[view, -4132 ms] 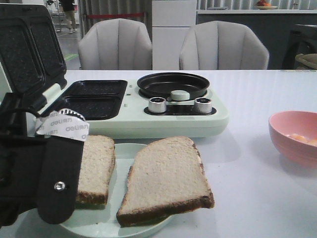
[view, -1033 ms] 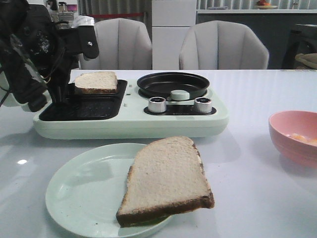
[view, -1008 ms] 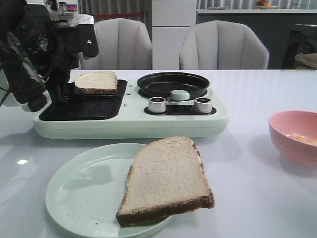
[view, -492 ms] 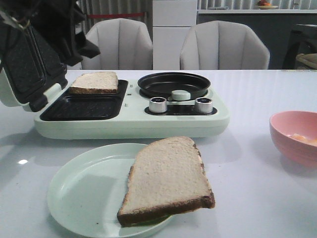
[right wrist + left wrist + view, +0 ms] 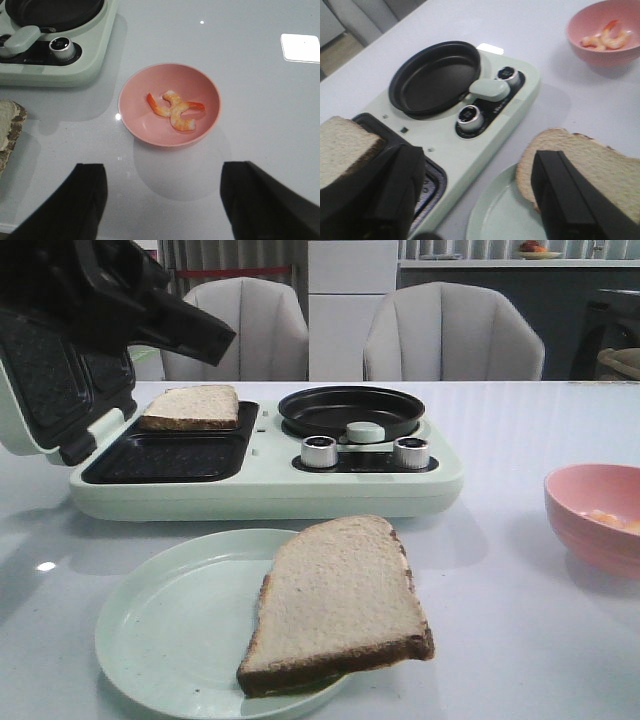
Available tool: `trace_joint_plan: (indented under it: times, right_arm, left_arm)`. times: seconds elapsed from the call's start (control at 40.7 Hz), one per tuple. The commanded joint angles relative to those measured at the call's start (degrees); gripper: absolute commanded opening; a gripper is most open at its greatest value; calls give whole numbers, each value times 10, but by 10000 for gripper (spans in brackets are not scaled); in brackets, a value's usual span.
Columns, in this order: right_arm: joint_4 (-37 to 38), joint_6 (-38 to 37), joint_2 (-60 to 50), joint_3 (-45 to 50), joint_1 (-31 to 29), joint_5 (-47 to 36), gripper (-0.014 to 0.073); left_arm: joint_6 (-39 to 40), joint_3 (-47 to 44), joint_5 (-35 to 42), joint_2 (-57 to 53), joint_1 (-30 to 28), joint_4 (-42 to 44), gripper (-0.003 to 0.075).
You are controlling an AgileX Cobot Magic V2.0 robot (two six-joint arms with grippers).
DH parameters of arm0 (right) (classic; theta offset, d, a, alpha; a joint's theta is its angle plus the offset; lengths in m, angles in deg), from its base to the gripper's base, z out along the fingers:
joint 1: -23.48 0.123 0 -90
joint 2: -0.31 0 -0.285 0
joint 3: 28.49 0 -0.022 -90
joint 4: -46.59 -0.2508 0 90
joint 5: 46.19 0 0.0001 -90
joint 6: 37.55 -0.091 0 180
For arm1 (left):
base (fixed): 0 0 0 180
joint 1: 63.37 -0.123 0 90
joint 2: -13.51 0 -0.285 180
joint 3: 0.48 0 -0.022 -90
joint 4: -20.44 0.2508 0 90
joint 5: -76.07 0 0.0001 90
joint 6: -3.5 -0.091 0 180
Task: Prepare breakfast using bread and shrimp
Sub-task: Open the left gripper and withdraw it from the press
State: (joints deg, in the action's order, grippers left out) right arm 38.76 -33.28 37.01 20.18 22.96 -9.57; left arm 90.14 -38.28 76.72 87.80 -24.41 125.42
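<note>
**One slice in the sandwich press, one on the plate, shrimp in the bowl**

One slice of bread (image 5: 192, 406) lies flat in the far compartment of the sandwich press (image 5: 170, 455), its long axis running across the table and a dark crust edge facing the camera. The near compartment beside it holds nothing. The other slice of bread (image 5: 340, 605) rests on the pale green plate (image 5: 170, 630), its long axis running from the near left toward the far right; its near right corner juts past the plate's rim and over the table (image 5: 520, 640).

The shrimp (image 5: 175, 111) lie curled and touching in the bottom of the pink bowl (image 5: 135, 107), well apart from the plate, on the right side of the table. In the front view the bowl is cut off by the picture's edge and only a bit of orange shows inside. How many pieces there are is hard to tell.

The round black pan (image 5: 350, 410) of the breakfast maker (image 5: 300, 490) is bare, with two metal knobs (image 5: 318, 451) in front of it. The press lid (image 5: 45, 380) stands open, partly hidden by the left arm.

The left gripper (image 5: 475, 195) hangs above the appliance with its jaws wide apart, gripping nothing; its fingertips are in view in the wrist picture. The right gripper (image 5: 165, 200) hovers near the bowl, jaws likewise spread and bare.
</note>
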Motion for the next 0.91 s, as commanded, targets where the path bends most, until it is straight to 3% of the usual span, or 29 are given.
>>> trace_joint_plan:
  times: [0.0, 0.148, 0.32, 0.541, 0.615, 0.689, 0.738, 0.885]
  right_arm:
    - [2, 1, 7, -20, 1, -39, 582]
    - [2, 1, 7, -20, 1, -39, 582]
    - [2, 1, 7, -20, 1, -39, 582]
    - [2, 1, 7, -20, 1, -39, 582]
    - [2, 1, 7, -20, 1, -39, 582]
    - [2, 1, 7, -20, 1, -39, 582]
    - [2, 1, 7, -20, 1, -39, 582]
    - [2, 1, 7, -20, 1, -39, 582]
  left_arm:
    - [15, 7, 9, -24, 1, 15, 507]
    - [-48, 0, -58, -23, 1, 15, 507]
    - [-50, -3, -170, -23, 1, 15, 507]
    - [-50, -3, -143, -23, -5, 11, 506]
    - [-161, 0, -133, -23, -13, -129, 506]
    - [-378, 0, -142, -23, -19, -308, 506]
    - [-474, 0, -154, -25, -19, -410, 507]
    - [-710, 0, -164, -47, -19, -711, 507]
